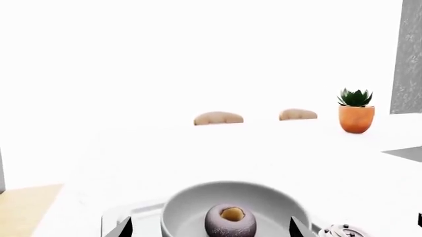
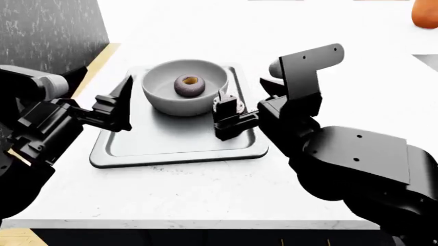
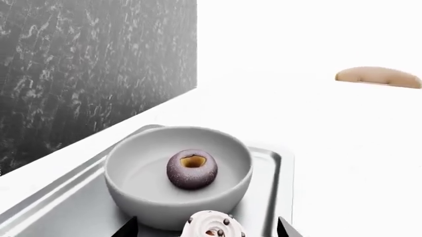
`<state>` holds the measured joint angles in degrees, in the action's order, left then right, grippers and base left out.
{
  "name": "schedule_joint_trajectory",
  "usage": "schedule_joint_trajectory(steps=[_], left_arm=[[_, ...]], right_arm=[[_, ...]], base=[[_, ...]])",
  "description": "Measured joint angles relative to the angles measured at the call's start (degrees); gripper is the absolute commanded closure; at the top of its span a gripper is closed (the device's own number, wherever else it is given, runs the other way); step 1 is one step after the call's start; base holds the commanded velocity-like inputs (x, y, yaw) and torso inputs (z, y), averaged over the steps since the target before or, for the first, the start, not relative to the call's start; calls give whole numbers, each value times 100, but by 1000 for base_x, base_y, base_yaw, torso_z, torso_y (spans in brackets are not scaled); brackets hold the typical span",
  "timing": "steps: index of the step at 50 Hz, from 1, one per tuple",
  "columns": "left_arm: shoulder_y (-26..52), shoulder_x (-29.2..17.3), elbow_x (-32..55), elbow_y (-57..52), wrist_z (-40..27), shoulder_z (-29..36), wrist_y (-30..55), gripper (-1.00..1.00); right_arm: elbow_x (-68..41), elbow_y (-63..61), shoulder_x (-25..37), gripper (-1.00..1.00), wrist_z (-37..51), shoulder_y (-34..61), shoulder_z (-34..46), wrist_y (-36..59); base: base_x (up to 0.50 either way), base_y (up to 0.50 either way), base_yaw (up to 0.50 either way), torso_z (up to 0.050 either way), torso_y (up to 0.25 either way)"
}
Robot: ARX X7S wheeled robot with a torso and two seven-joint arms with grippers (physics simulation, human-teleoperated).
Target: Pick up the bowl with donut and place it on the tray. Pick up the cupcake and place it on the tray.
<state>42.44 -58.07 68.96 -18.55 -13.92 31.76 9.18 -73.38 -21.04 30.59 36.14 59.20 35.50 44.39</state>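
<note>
Half done: bowl with donut was parked upper-center on tray; cupcake was between right gripper's open fingers, left gripper spread wide.

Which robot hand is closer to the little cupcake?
The right gripper. Its fingers sit on either side of the cupcake on the tray. The left gripper is at the tray's other edge, beyond the bowl.
</note>
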Motion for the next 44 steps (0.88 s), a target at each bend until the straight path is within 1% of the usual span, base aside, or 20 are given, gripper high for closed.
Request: schedule_joint_trajectory(steps=[13,26,34,41,44], left_arm=[[-373,-324,204,-382,-122,-227,-311,-100],[-1288,-923,328,-932,-289,-562,-1078,-100],[-2209,-1489,281,-1312,-453,-769,-1919,-100],[-3151,-2037,86,-1575,-665,-840,-2960,-100],[-3532,-2240,-42,-1637,-767,-818,-3443,-100]], right_arm=[[-531,-1193,431,-100,843,-348,-400,-112],[-803,-2290,891,-100,1538,-1073,-793,-491],[-883,-2909,1145,-100,1910,-1478,-1011,-721],[-799,-3366,1249,-100,2176,-1739,-1072,-843],[-662,-3503,1338,-100,2251,-1825,-956,-1003]], base=[[0,0,0,0,0],[0,0,0,0,0],[0,0,0,0,0],[0,0,0,0,0],[0,0,0,0,0]])
